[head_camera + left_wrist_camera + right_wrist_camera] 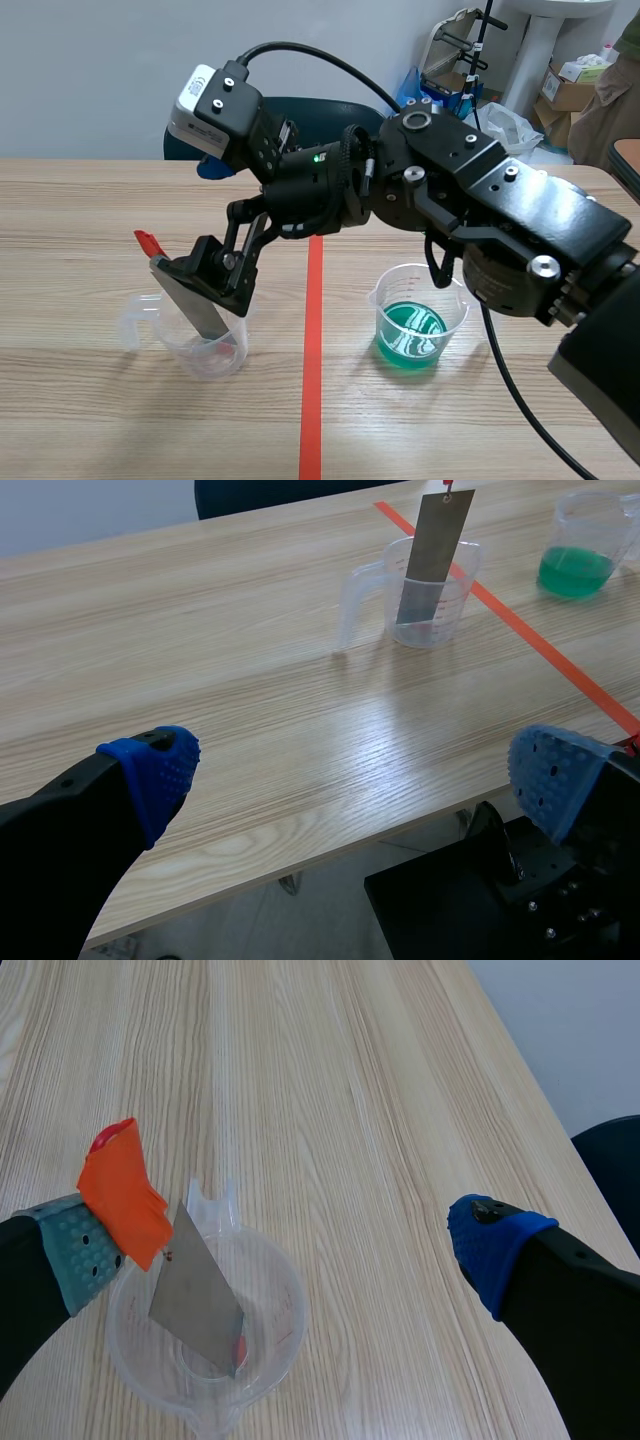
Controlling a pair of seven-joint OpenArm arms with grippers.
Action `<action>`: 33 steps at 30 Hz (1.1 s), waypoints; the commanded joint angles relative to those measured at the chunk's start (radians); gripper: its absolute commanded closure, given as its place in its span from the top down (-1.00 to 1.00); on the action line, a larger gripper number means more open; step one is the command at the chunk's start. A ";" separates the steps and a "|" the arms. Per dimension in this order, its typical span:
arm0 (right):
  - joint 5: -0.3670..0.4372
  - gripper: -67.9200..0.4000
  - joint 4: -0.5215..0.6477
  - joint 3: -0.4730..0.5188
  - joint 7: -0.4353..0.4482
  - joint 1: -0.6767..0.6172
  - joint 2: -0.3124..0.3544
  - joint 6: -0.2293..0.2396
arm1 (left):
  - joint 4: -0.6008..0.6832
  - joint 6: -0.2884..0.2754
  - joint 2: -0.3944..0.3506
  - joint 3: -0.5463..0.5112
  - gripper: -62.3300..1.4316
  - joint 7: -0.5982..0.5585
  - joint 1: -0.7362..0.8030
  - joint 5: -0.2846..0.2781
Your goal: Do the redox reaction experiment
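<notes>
At the near edge of the tabletop (220,650) the left gripper (358,778) is held with its fingers (160,775) wide apart and nothing between them, well apart from the glassware.

Farther in, left of the orange-red tape line (313,330), a clear plastic measuring cup (205,355) is seen. A grey metal strip (190,300) is stood in it at a lean, its lower end down in the cup and its upper end wrapped in an orange tape tab (120,1195). The right gripper (285,1245), brought in from the right across the line, is placed over this cup with its fingers spread, one to each side of the strip, so the strip is not clamped. The tab appears to lie against the grey-green pad (80,1255), though contact cannot be confirmed.

Right of the line, well apart from the strip, a second measuring cup (415,300) holding green liquid (410,335) is set below the right arm.

The strip is judged not yet to have met the green liquid. If the fingers are closed off-centre, the light cup could be pushed over or the strip levered out against the rim. If the tab is stuck to the pad, the strip could be dragged when the arm is drawn away. The green cup could also be knocked and spilled by the low arm or its cable.
</notes>
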 commanded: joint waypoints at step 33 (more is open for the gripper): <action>0.021 1.00 0.018 -0.119 0.034 0.023 -0.003 0.007 | 0.059 -0.018 0.141 -0.068 1.00 -0.014 -0.033 -0.007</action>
